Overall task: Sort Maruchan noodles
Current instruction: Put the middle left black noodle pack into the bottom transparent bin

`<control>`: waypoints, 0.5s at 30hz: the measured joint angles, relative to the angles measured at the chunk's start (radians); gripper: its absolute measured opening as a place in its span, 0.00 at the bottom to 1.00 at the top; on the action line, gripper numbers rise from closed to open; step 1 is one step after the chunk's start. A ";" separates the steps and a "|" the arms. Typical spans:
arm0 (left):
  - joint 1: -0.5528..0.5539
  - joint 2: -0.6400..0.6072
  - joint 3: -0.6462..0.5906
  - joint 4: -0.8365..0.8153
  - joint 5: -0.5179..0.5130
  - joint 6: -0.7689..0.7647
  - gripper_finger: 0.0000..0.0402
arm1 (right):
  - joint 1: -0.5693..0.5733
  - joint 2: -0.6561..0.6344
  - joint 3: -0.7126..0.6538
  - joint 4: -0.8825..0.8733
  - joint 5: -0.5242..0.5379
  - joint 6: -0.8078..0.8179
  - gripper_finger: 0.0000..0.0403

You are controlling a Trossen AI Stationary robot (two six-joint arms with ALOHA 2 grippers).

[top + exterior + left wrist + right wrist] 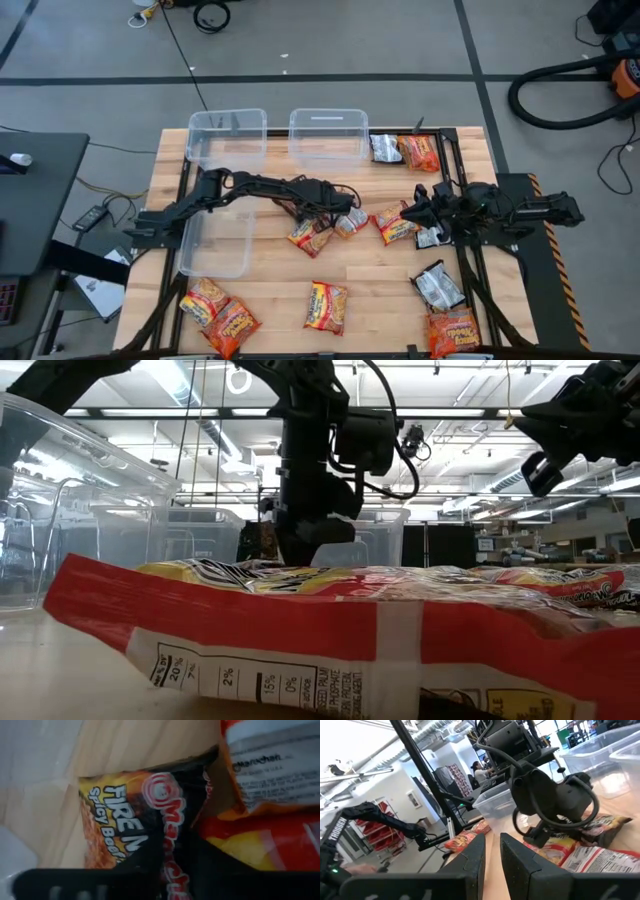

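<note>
Maruchan noodles lie scattered on the wooden table (270, 290). A black-and-yellow "Fire Spicy Beef" packet (125, 815) lies flat at the table's middle, beside an orange-red packet (270, 825). My left gripper (323, 217) (308, 555) points steeply down onto the black-and-yellow packet, its fingers closed in on it. In the high view it stands between two packets (310, 238) (350, 222). My right gripper (421, 210) (492, 857) waits raised at the table's right side, its fingers nearly together with nothing between them. My left gripper comes down from above onto the black-and-yellow packet, one dark finger (145, 865) on either side of the red Maruchan lettering (175, 872) near the packet's middle. The packet lies flat on the table. Whether a fold of the wrapper is pinched up cannot be seen.
Three clear bins stand at the far left (228, 138), far middle (328, 133) and left (215, 245). More packets lie at the far right (418, 150), right (395, 225) (438, 285), and along the near edge (327, 305) (218, 318) (452, 330).
</note>
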 joint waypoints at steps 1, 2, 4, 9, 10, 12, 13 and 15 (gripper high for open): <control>0.000 -0.002 0.000 -0.007 0.003 0.015 0.12 | 0.000 0.000 0.000 0.000 0.002 -0.012 0.16; 0.000 -0.006 0.000 -0.014 0.013 0.031 0.07 | 0.000 0.000 0.000 0.000 0.002 -0.021 0.16; 0.000 -0.016 0.000 -0.033 0.030 0.062 0.03 | 0.000 0.000 0.000 0.000 0.002 -0.023 0.16; -0.001 -0.057 0.086 -0.142 0.070 0.172 0.03 | 0.000 0.000 0.000 0.000 0.001 -0.026 0.16; -0.001 -0.077 0.114 -0.166 0.092 0.191 0.03 | 0.000 0.000 0.000 0.000 0.001 -0.026 0.16; -0.004 -0.107 0.173 -0.210 0.149 0.247 0.03 | 0.000 0.000 0.000 0.000 0.002 -0.028 0.16; -0.006 -0.118 0.203 -0.233 0.186 0.284 0.03 | 0.000 0.000 0.000 -0.001 0.002 -0.039 0.16; -0.014 -0.143 0.260 -0.271 0.279 0.366 0.03 | 0.000 0.000 0.000 -0.004 0.001 -0.075 0.16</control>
